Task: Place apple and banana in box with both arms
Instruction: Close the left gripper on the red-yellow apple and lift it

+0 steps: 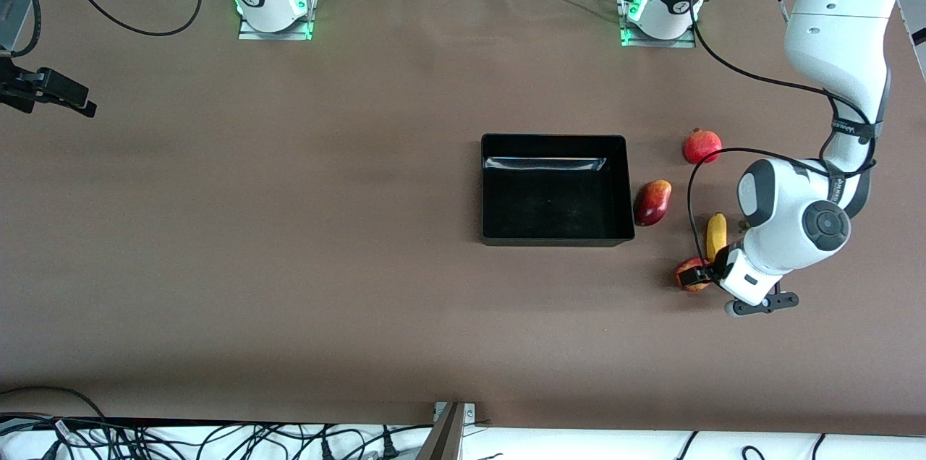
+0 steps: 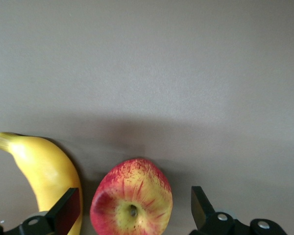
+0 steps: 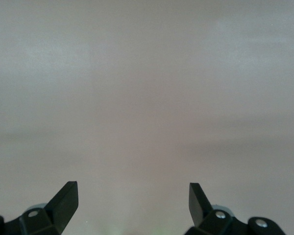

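Observation:
The apple (image 1: 685, 269), red mottled with yellow, lies on the table toward the left arm's end, nearer the front camera than the yellow banana (image 1: 716, 234) beside it. My left gripper (image 1: 699, 275) is low over the apple, open. In the left wrist view the apple (image 2: 132, 203) sits between the fingers, untouched, and one finger (image 2: 68, 210) is in front of the banana (image 2: 44, 171). The black box (image 1: 554, 138) stands empty mid-table. My right gripper (image 1: 83, 104) waits at the right arm's end, open (image 3: 132, 205) over bare table.
A red-and-dark mango (image 1: 652, 202) lies right beside the box wall that faces the left arm's end. A red pomegranate (image 1: 702, 145) lies farther from the front camera than the banana. Cables run along the table's edges.

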{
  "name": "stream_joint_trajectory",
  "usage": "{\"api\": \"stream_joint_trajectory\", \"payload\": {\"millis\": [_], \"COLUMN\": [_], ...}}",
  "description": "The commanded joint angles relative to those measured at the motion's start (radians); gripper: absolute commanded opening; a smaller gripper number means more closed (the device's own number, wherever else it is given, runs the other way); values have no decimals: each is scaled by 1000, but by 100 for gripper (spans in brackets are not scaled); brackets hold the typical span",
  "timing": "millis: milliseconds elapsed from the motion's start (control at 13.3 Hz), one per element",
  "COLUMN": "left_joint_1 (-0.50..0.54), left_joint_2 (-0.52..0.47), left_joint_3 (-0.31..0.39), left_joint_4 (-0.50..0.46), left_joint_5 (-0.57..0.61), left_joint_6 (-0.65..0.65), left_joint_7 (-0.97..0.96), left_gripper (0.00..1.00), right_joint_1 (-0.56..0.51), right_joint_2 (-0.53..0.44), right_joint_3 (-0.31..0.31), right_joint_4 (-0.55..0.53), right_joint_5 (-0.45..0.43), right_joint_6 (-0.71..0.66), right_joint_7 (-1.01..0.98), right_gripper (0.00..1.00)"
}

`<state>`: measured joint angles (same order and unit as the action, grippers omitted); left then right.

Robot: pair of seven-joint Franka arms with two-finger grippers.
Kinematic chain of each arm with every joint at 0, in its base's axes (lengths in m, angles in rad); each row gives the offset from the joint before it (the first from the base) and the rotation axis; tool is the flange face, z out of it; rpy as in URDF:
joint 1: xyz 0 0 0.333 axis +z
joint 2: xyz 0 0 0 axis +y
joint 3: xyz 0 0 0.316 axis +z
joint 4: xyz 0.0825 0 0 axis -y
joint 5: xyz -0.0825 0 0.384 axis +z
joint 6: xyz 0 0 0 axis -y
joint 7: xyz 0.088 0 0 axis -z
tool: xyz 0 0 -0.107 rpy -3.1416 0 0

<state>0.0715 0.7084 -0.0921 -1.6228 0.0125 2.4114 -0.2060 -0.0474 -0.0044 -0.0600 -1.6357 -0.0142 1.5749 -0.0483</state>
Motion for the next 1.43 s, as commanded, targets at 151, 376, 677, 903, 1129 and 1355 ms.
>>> {"api": "stream_joint_trajectory", "payload": {"millis": [151,376,677,903,1129,1355], "left_joint_1": [-9,-9,-18,-32,-33,-35], "left_joint_2": [-9,8,31,39,39,43], "left_joint_3": [18,26,28,40,40,40], "left_joint_4": [-88,-86,-88,-88,-88,-91], "left_joint_5": [26,26,26,26,26,27], "left_joint_6": [113,126,173,192,193,210], "left_joint_7": [-32,-33,-47,-79,-111,-111], "left_gripper": [100,100,100,100,45,16], "right_joint_1": [1,1,1,1,1,1], "right_joint_2": [11,11,11,11,11,11], "right_joint_3": [6,6,8,8,8,8], "right_joint_4": [24,25,24,24,24,24], "right_joint_5": [6,5,5,6,6,6], "right_joint_6": [-13,-13,-13,-15,-13,-15], "right_joint_7": [-8,-12,-12,-12,-12,-12], "right_gripper": [100,100,100,100,100,100]}}
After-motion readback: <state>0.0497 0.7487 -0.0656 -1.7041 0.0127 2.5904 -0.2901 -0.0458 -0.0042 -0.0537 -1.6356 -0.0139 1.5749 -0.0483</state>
